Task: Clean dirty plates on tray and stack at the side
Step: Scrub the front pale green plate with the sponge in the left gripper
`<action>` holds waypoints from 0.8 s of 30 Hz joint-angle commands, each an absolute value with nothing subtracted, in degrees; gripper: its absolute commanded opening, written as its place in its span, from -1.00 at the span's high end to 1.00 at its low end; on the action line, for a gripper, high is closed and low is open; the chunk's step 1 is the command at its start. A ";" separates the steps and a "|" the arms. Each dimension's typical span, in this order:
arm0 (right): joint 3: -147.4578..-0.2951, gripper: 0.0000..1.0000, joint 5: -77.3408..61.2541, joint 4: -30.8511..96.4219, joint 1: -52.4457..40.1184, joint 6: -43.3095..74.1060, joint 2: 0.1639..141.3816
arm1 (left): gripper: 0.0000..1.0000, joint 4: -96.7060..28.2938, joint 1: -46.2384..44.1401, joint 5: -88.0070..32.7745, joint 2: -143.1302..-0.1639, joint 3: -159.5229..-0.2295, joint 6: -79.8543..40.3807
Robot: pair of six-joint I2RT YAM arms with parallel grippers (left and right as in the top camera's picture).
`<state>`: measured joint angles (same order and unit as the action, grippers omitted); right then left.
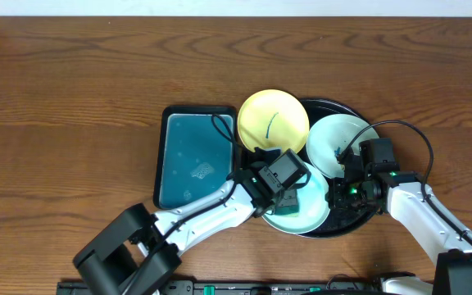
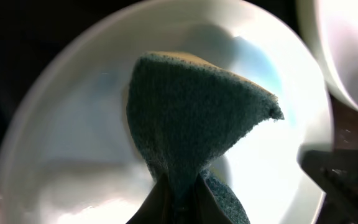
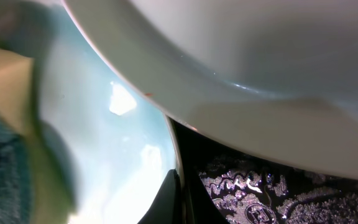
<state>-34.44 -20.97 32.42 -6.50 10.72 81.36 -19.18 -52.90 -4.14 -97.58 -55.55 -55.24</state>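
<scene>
l grip (image 2: 179, 198) pinches sponge (image 2: 191, 112) on mint plate (image 2: 61, 137); r grip (image 3: 175, 200) nips its rim.

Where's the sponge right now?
Left wrist view: the sponge is pinched in the left gripper, over the front mint plate. Overhead, that plate sits at the tray near-left edge, just right of the teal sponge dish.

Brown wood table (image 1: 72, 98). Directly on it: rectangular dish (image 1: 188, 139) holding teal liquid, just beside round black tray (image 1: 330, 106).
</scene>
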 commanded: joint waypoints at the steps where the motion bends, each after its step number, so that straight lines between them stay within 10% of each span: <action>1: -34.70 0.97 -18.06 32.77 -6.11 10.87 81.67 | 0.85 -22.85 -51.77 0.47 -94.94 -54.13 -56.42; 24: -34.70 0.97 -18.09 32.75 -6.11 10.87 81.67 | 0.85 -11.77 -58.22 -0.97 -96.55 -54.13 -55.18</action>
